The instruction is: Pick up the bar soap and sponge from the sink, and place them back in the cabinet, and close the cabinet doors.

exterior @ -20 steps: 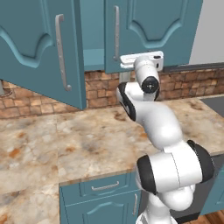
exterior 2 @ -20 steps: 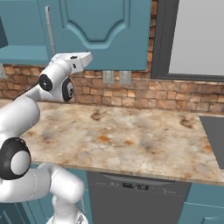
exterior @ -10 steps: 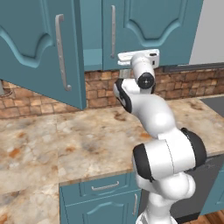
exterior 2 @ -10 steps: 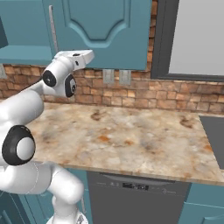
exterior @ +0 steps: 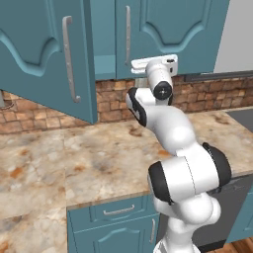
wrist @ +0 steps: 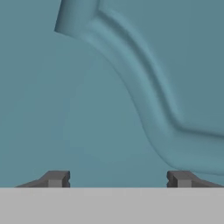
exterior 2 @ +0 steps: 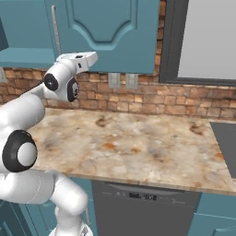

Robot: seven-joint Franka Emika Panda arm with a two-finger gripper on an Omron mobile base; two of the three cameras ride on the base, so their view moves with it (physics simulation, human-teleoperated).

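Two-finger gripper [wrist: 118,178] jaws apart, empty, close against teal-blue arched-panel cabinet door [wrist: 131,78]; door edges cut off.

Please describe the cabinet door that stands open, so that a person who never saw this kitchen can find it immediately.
Start from the brick wall behind the marbled counter; a row of teal-blue upper cabinets hangs above it. The open cabinet door is at the left in the left base view, with a raised arched panel and a long vertical silver bar handle. Unlike its neighbours, which lie flat against the cabinets, it swings out over the counter.
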